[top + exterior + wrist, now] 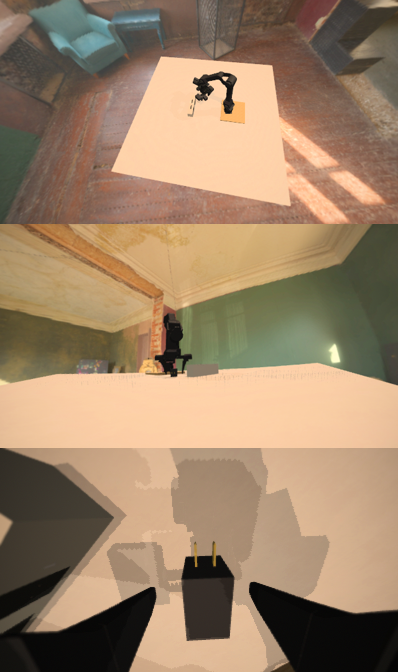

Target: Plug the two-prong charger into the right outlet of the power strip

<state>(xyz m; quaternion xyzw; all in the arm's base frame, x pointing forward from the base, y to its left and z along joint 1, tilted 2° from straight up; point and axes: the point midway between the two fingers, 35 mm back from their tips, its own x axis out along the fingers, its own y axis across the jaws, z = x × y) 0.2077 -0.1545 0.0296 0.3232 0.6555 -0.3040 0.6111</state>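
The black two-prong charger lies on the table, its two gold prongs pointing toward the top of the wrist view. My gripper is open, with one finger on each side of the charger and a gap to it on both sides. The charger cannot be made out in the top view. The power strip stands beside the charger, at the left in the wrist view, where only part of it shows. Its outlets are partly in the wrist view.
The arm's base stands on an orange square board on the pale table top. The strip's near corner is close to my left finger in the wrist view. Shadows of the arm fall around the charger.
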